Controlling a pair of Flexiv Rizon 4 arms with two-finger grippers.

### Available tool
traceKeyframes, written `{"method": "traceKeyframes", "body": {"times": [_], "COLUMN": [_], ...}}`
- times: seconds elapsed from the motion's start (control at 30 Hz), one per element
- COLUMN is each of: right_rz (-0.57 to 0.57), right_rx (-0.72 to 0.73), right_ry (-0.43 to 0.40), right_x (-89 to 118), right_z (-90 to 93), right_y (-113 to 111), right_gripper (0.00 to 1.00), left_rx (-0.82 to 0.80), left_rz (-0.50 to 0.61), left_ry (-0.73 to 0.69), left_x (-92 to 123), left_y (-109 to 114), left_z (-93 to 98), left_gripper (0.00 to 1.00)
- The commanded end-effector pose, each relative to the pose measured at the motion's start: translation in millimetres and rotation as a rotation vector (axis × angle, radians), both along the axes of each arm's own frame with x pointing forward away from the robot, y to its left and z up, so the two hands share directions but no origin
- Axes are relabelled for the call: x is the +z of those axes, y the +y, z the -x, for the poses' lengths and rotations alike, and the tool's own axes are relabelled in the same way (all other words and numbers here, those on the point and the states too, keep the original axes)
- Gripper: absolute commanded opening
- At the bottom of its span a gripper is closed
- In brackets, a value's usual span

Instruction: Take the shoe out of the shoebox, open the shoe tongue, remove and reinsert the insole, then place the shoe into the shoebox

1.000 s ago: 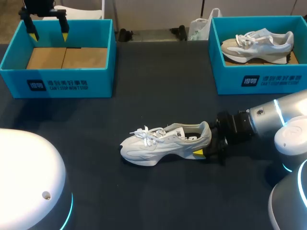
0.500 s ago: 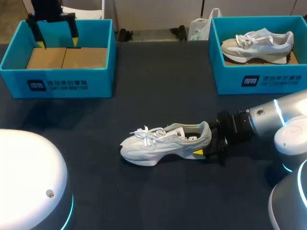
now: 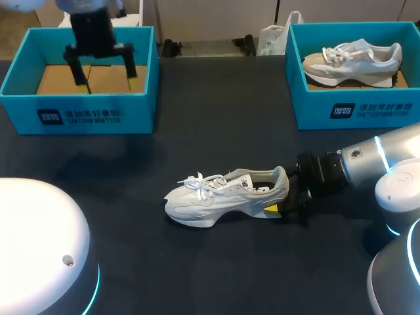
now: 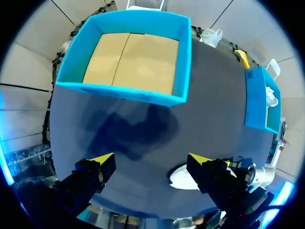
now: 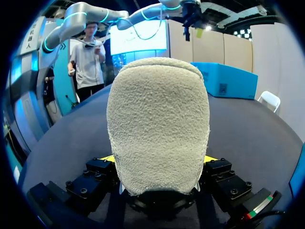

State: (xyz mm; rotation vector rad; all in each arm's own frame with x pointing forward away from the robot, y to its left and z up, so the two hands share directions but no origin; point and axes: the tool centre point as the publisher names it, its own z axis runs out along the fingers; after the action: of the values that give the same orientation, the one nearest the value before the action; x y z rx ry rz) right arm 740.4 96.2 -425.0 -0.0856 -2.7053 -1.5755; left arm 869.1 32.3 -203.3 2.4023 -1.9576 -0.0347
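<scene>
Shoe stands on its sole mid-table, well apart from the left shoebox, its heel pinched by the right gripper. The left gripper hangs spread above that box's front edge.

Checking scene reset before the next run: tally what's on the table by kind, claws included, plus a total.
Shoes: 2 (shoe on the table; second shoe in the right shoebox)
Shoeboxes: 2 (left shoebox, empty; right shoebox)
Claws: 2 (left claw open, near the left shoebox; right claw shut on the heel of the shoe on the table)
Total: 6
</scene>
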Motion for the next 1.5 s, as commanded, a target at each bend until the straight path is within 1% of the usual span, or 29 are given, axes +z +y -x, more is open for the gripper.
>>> {"method": "traceKeyframes", "body": {"times": [0.03,0.13,0.23,0.37,0.43,0.6,0.8,0.9,1.03,1.17,1.5], "right_rz": [0.003,0.003,0.003,0.003,0.003,0.003,0.003,0.003,0.003,0.003,0.003], "right_rx": [-0.001,-0.001,-0.001,-0.001,-0.001,-0.001,-0.001,-0.001,-0.001,-0.001,-0.001], "right_ry": [0.0,0.0,0.0,0.0,0.0,0.0,0.0,0.0,0.0,0.0,0.0], "right_x": [-4.4,-4.4,-4.4,-4.4,-4.4,-4.4,-4.4,-4.4,-4.4,-4.4,-4.4], "right_z": [-1.4,-1.4,-1.4,-1.4,-1.4,-1.4,-1.4,-1.4,-1.4,-1.4,-1.4], "right_y": [4.8,4.8,4.8,4.8,4.8,4.8,4.8,4.8,4.8,4.8,4.8], "right_gripper": [0.0,0.0,0.0,0.0,0.0,0.0,0.0,0.0,0.0,0.0,0.0], "left_rx": [0.028,0.044,0.058,0.042,0.033,-0.05,-0.118,-0.147,-0.16,-0.179,-0.179], "left_rz": [0.003,0.016,0.006,0.009,0.011,0.016,0.002,0.001,-0.002,-0.012,-0.012], "left_ry": [-0.018,-0.015,-0.003,0.022,0.03,0.044,0.046,0.036,0.031,0.006,0.006], "left_x": [-2.0,-3.2,-7.9,-14.0,-16.2,-21.9,-32.0,-38.0,-46.9,-51.3,-51.3], "left_y": [-19.5,-34.9,-51.3,-72.7,-86.1,-115.9,-142.8,-151.5,-161.9,-172.5,-172.5], "left_z": [17.4,31.5,44.5,68.2,84.0,117.0,141.2,148.1,150.2,152.7,152.7], "left_gripper": [1.0,1.0,1.0,1.0,1.0,1.0,1.0,1.0,1.0,1.0,1.0]}}
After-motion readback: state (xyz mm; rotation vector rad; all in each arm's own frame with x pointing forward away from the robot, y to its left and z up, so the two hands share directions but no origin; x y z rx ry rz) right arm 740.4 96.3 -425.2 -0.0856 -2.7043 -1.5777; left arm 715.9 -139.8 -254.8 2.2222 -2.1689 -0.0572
